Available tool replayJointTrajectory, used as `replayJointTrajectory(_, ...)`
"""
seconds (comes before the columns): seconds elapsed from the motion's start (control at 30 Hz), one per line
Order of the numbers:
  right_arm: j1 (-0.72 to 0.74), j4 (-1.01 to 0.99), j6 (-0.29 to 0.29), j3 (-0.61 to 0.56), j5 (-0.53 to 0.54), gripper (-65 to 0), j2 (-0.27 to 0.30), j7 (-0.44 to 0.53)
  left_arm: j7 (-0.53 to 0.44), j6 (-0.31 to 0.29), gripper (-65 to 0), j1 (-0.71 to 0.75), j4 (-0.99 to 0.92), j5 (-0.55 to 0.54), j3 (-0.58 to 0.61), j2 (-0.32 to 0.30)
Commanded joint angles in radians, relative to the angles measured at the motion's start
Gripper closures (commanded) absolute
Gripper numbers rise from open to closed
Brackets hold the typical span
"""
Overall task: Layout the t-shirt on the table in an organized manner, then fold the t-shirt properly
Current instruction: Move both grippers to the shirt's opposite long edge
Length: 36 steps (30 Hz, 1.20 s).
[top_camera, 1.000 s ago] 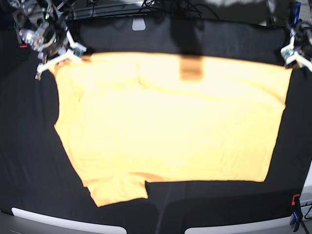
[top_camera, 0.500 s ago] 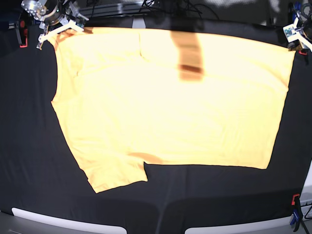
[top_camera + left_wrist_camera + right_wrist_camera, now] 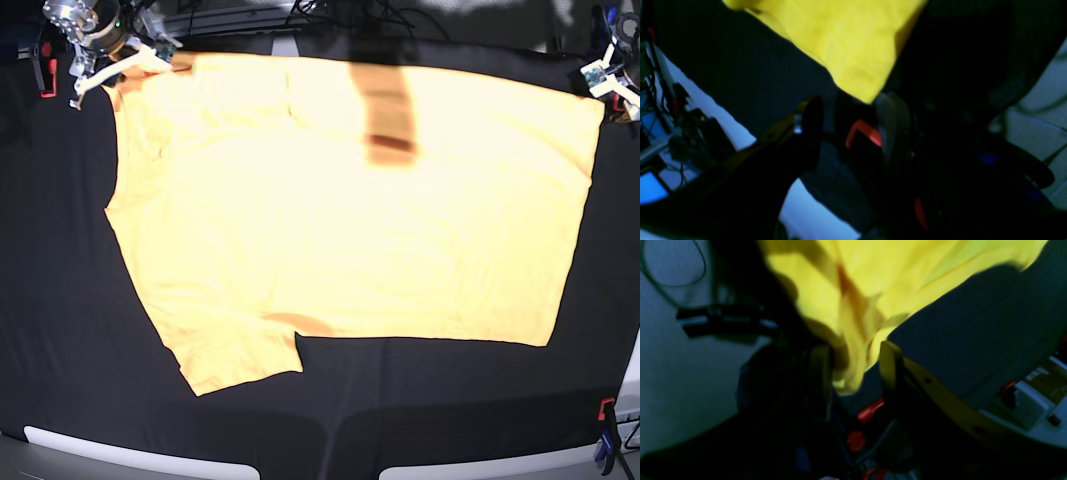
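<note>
1. My left pincer [image 3: 846, 110] stands with its jaws spread; the corner of the t-shirt [image 3: 853, 50] lies between and just above them, and I cannot make out contact with either finger.
2. My right pincer [image 3: 857, 363] also has its jaws apart. A bunched fold of the yellow cloth hangs into the gap; whether either finger touches it I cannot tell, as the view is blurred.
3. In the base view my right pincer [image 3: 115, 68] sits at the shirt's far left corner and my left pincer [image 3: 610, 80] at its far right corner.
4. The t-shirt [image 3: 340, 210] is plain pale yellow-orange, spread flat and broad on the table [image 3: 60, 330], its far edge near the table's back edge. One sleeve juts out at the near left. A darker strip of shadow falls across the upper middle, and a small darker patch shows near the lower hem.
5. Hard to make out: the neck opening is washed out by glare; both wrist views are dark and smeared.
6. Red clamps [image 3: 44, 70] show at the table's far left edge, and another at the near right.
</note>
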Motion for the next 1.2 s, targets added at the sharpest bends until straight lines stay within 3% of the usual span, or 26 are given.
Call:
replayJointTrajectory(0.0, -0.005, 0.030, -0.010, 0.016, -0.012, -22.9, 0.014, 0.000, 0.036, -0.030, -26.6, 0.014, 0.014, 0.003, 0.001, -0.016)
replayJointTrajectory(0.13, -0.002, 0.051, -0.012, 0.080, 0.011, -22.9, 0.013, 0.031, 0.050, -0.030, -26.6, 0.014, 0.066, 0.000, 0.001, -0.063)
replayJointTrajectory(0.3, 0.006, 0.051, -0.022, 0.216, 0.225, -22.9, 0.011, 0.099, 0.043, -0.030, -26.6, -0.003, 0.085, -0.076, -0.063, -0.109)
replayJointTrajectory(0.43, 0.092, 0.045, -0.018, 0.266, 0.351, -22.9, -0.021, 0.108, -0.072, -0.030, -26.6, -0.040, 0.085, -0.250, -0.192, -0.101)
replayJointTrajectory(0.57, 0.209, -0.007, -0.014, 0.262, 0.437, -22.9, -0.089, 0.114, -0.116, -0.031, -26.6, -0.161, 0.081, -0.512, -0.298, -0.016)
replayJointTrajectory(0.67, 0.311, -0.091, 0.023, 0.262, 0.491, -22.9, -0.144, 0.138, -0.115, -0.034, -26.6, -0.288, 0.053, -0.664, -0.320, 0.060)
replayJointTrajectory(0.8, 0.447, -0.199, 0.057, 0.262, 0.565, -22.9, -0.205, 0.127, -0.093, -0.069, -26.5, -0.446, -0.021, -0.743, -0.317, 0.166)
replayJointTrajectory(0.93, 0.558, -0.282, 0.090, 0.262, 0.638, -22.9, -0.255, 0.106, -0.005, -0.073, -26.5, -0.609, -0.110, -0.803, -0.317, 0.263)
replayJointTrajectory(1.03, 0.616, -0.325, 0.103, 0.262, 0.649, -22.9, -0.288, 0.106, 0.063, -0.084, -26.5, -0.745, -0.220, -0.863, -0.304, 0.305)
replayJointTrajectory(1.17, 0.650, -0.344, 0.112, 0.262, 0.673, -22.9, -0.307, 0.105, 0.065, -0.130, -26.5, -0.906, -0.415, -0.892, -0.246, 0.332)
